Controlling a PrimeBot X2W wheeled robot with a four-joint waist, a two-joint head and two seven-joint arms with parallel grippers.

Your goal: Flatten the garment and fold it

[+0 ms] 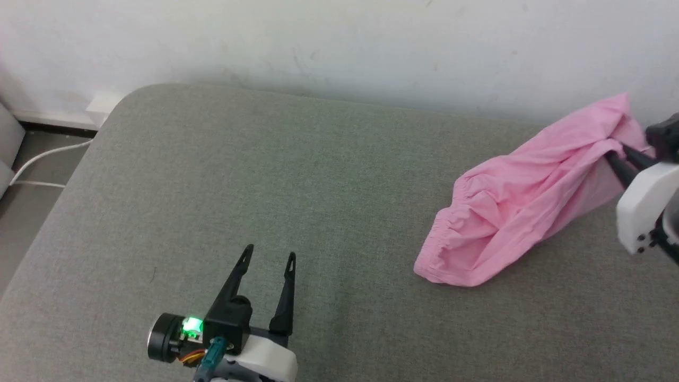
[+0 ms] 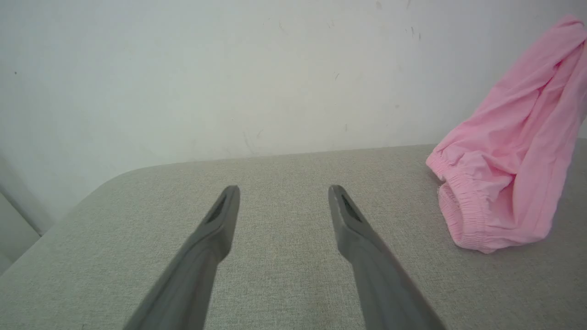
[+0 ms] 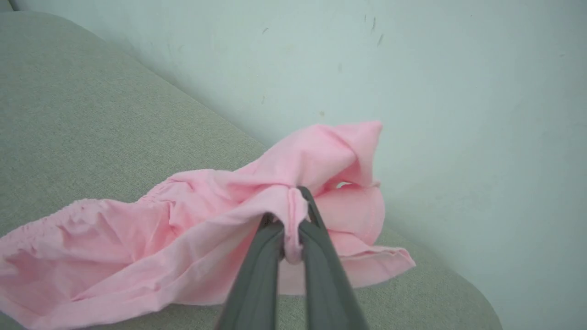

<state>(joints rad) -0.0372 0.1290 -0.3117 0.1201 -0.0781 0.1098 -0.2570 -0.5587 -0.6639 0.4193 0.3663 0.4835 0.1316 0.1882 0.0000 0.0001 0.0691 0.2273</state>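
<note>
Far left: rounded corner of the grey surface (image 1: 318,185), white cable (image 1: 42,156) on the floor beyond. Lower left: left pincer (image 1: 270,252) spread wide, empty, above bare fabric. Middle: broad open stretch. Right: pink garment (image 1: 509,212) near the back edge by the wall (image 1: 339,42), elastic hem resting down, upper end raised. Far right: right pincer (image 3: 291,215) clamped tight on a fold of it.

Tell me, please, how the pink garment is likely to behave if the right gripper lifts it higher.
Probably floppy: the garment droops from the pinched fold in the right gripper down to the grey cushion. Likely light, since a thin pinch holds one end up. Its gathered edge lying on the cushion may drag and bunch rather than slide flat.
</note>
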